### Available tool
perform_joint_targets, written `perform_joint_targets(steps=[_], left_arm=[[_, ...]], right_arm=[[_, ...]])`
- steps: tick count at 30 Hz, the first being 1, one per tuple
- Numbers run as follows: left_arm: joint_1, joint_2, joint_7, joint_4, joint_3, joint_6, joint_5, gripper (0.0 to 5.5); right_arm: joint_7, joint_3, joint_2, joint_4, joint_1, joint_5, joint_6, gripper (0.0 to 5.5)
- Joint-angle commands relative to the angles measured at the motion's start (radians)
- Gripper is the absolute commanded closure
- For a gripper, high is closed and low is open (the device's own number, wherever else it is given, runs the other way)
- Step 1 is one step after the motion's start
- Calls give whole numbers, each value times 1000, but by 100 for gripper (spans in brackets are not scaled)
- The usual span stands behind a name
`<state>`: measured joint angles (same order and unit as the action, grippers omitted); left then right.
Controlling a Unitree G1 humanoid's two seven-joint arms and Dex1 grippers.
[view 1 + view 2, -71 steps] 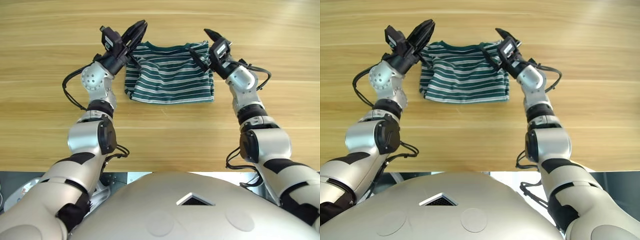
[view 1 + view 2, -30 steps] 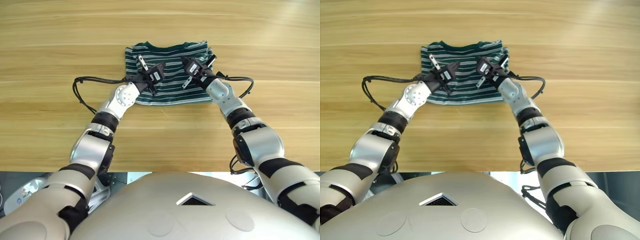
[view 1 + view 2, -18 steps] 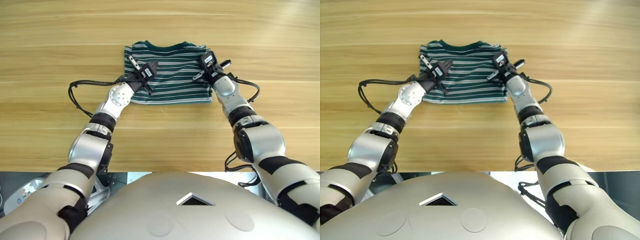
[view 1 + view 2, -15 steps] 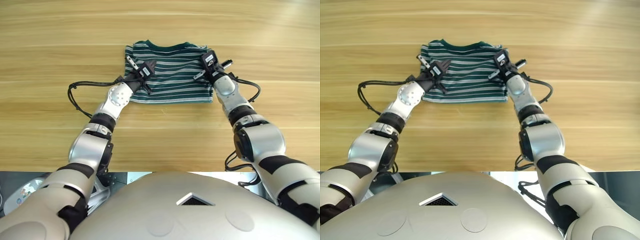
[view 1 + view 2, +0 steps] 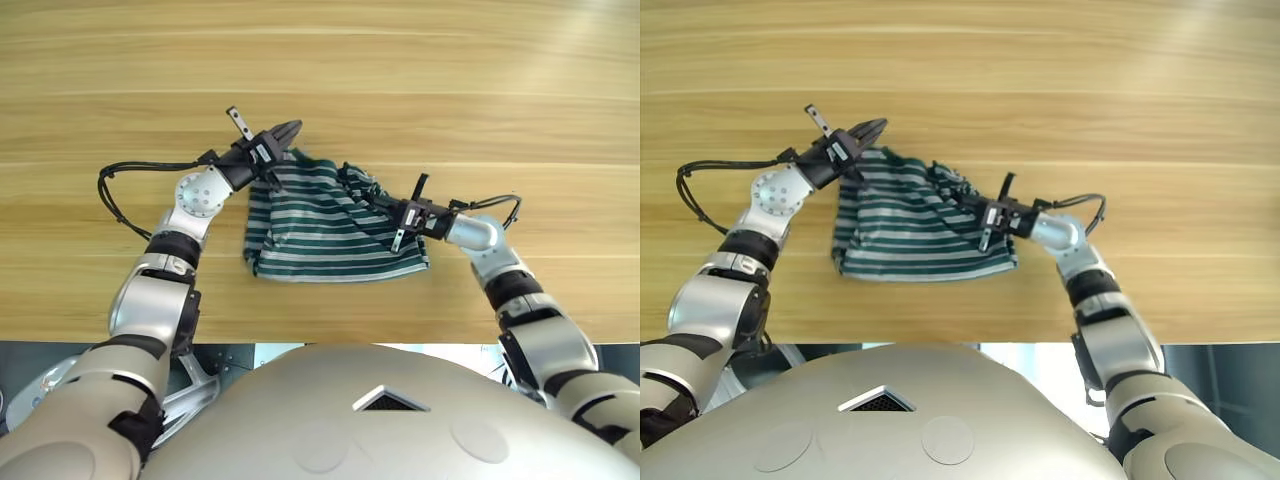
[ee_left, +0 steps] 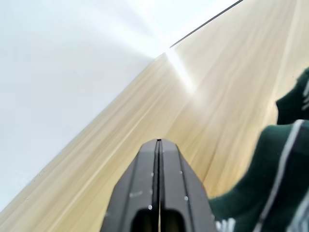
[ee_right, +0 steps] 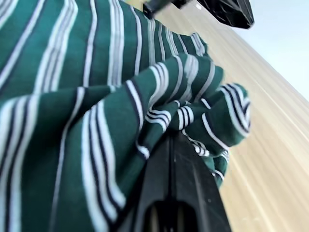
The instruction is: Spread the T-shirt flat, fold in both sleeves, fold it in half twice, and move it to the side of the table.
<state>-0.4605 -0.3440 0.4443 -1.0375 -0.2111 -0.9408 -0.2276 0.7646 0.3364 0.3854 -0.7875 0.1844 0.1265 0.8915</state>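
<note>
The green and white striped T-shirt (image 5: pixel 320 230) lies folded and rumpled on the wooden table (image 5: pixel 400 80), close to the front edge. My right gripper (image 5: pixel 372 200) is at the shirt's right far corner, shut on a bunched fold of the T-shirt (image 7: pixel 203 92). The fabric is gathered up into a ridge there. My left gripper (image 5: pixel 292 128) is shut, angled just past the shirt's far left corner. In the left wrist view its fingers (image 6: pixel 145 169) are pressed together with no cloth seen between them, and shirt fabric (image 6: pixel 275 183) lies beside them.
The table's front edge (image 5: pixel 300 338) runs just below the shirt's near hem. Bare wood stretches to the far side and to both sides. Black cables (image 5: pixel 120 185) loop off both wrists above the table.
Both arms have drawn back toward the front edge, and the shirt has slid nearer with them. Its far right corner is now bunched up; the left gripper has lifted off the fabric.
</note>
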Motion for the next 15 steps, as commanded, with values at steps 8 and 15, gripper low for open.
perform_joint_targets(steps=[8,15], left_arm=[[-28,-34,-33,-23,6,-3,-12,550],[-31,-26,-55,-11,17,-9,3,550]], right_arm=[[-51,-29,107,245,-155,4,-228,548],[-342,-72,35,-3,-19,92,-440,548]])
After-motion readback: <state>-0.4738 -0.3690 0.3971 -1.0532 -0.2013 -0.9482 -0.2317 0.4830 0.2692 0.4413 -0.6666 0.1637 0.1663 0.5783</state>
